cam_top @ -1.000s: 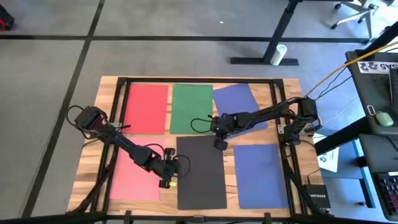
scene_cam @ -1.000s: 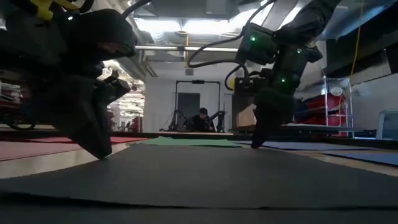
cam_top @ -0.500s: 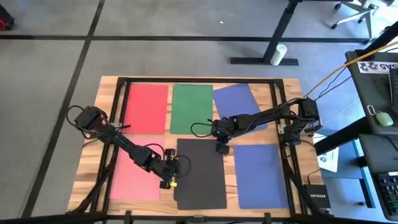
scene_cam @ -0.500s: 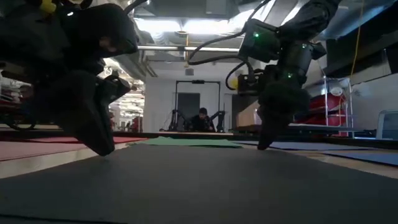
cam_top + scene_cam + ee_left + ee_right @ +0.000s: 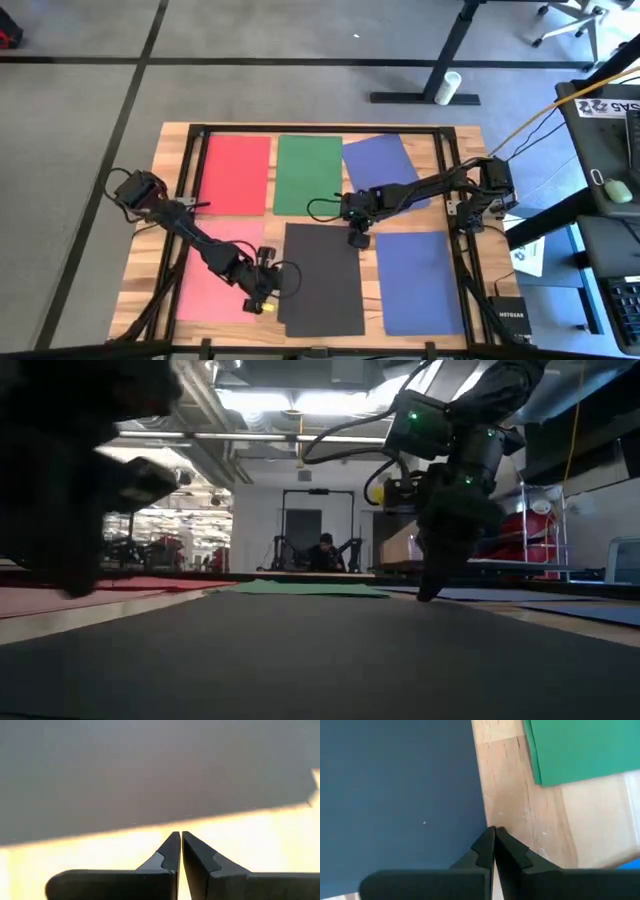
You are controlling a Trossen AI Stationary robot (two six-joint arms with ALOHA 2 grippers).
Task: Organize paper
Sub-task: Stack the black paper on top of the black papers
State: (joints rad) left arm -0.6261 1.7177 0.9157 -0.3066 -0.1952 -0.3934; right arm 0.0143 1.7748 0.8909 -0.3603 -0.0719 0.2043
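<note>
The dark grey sheet (image 5: pixel 322 280) lies flat near the table's front, between a pink sheet (image 5: pixel 212 285) and a blue sheet (image 5: pixel 420 282). Red (image 5: pixel 238 175), green (image 5: pixel 308 175) and a second, tilted blue sheet (image 5: pixel 380 165) lie flat along the far side. My right gripper (image 5: pixel 356 240) is shut, pointing down at the grey sheet's far edge near its right corner. My left gripper (image 5: pixel 178 834) is shut and stands over the bare strip beside the grey sheet's left edge (image 5: pixel 150 822), low down at the left of the low view (image 5: pixel 72 588). My right gripper sets its shut fingertips (image 5: pixel 490 837) down from above at the dark grey sheet's far short edge, close to the far right corner; the sheet lies flat on the table. My left gripper: I cannot tell whether its shut tips touch the table or the sheet.
A dark metal frame (image 5: pixel 320 128) runs around the wooden table top. Bare wood (image 5: pixel 520 795) shows between the grey sheet and the green one. A person sits far off in the room behind the table (image 5: pixel 322 550).
My left gripper has moved toward the table's near left, off the dark grey sheet's left edge. The grey sheet has turned a little, its near end swung toward the left edge while its far end stayed under my right gripper.
</note>
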